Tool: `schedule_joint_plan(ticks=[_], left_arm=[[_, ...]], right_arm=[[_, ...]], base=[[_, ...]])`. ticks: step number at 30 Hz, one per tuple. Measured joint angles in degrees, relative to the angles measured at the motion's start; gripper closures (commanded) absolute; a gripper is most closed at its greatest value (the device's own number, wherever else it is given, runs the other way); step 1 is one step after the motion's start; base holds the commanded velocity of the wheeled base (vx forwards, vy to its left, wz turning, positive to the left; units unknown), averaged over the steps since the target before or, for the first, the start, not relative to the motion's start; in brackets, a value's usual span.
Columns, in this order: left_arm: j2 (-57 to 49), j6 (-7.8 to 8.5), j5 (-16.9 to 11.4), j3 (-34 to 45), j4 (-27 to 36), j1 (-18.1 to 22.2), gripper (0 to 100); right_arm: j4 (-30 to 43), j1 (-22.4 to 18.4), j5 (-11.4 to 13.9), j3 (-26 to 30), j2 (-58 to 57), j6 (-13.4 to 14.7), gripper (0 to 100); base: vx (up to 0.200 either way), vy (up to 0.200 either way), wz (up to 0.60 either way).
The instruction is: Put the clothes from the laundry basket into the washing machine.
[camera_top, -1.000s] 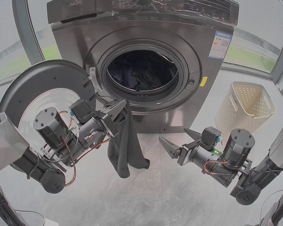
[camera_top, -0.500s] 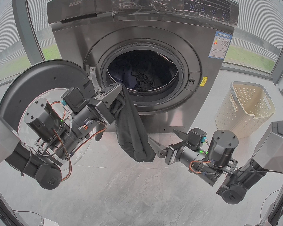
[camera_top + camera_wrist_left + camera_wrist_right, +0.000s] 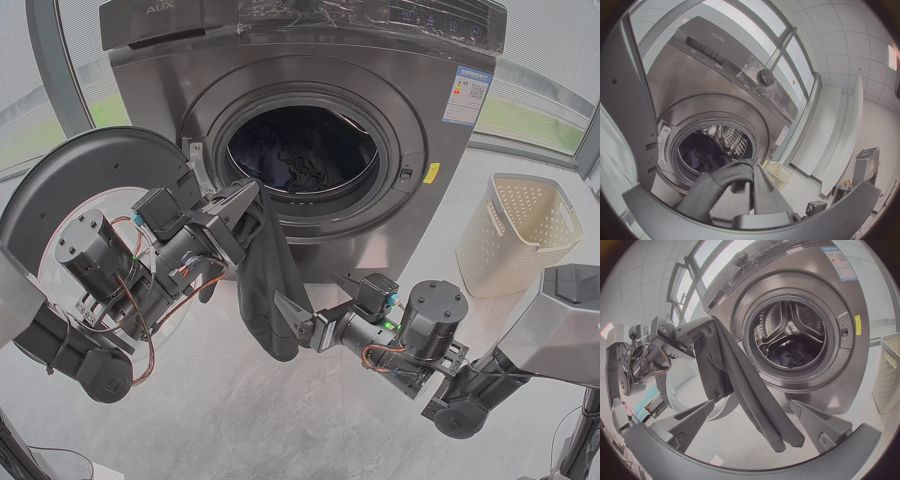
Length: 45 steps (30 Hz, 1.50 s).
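Washing machine (image 3: 300, 75), door (image 3: 81, 169) swung open at 8 o'clock of the drum mouth, dark clothes (image 3: 294, 162) inside. Laundry basket (image 3: 519, 231) on the floor at 4 o'clock, upright. Left arm raised at 7 o'clock, left gripper (image 3: 247, 194) clamped on a dark garment (image 3: 269, 281) that hangs long and folded below the drum rim. Right arm low at 6 o'clock, right gripper (image 3: 306, 289) spread wide at the garment's lower end. Right wrist view: cloth hangs between the fingers (image 3: 707, 408), contact unclear. Left wrist view: cloth bunched over the fingers.
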Motion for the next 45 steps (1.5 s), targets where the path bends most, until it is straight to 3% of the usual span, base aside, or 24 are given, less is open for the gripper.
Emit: schedule_joint_plan(ticks=[11, 21, 29, 37, 45], left_arm=[[0.45, 0.02, 0.04, -0.11, 0.00, -0.06, 100], [1.06, 0.02, 0.80, -0.57, -0.04, -0.06, 100], [1.30, 0.02, 1.13, -0.88, -0.04, -0.15, 100], [1.33, 0.02, 1.24, -0.91, -0.04, -0.17, 100], [1.19, -0.02, 1.24, -0.91, -0.09, -0.20, 100]], right_arm=[[0.88, 2.84, 2.02, -7.00, 7.33, -0.27, 0], [6.79, 3.74, 2.16, -17.86, 14.08, -0.18, 0], [15.03, 3.91, 0.33, -29.32, 18.44, 0.68, 0], [23.02, 4.13, -0.82, -39.19, 22.30, 4.19, 0], [25.73, 1.76, -1.39, -47.37, 27.56, 3.94, 0]], base=[[0.000, 0.000, 0.00], [0.000, 0.000, 0.00], [0.000, 0.000, 0.00], [0.000, 0.000, 0.00], [0.000, 0.000, 0.00]])
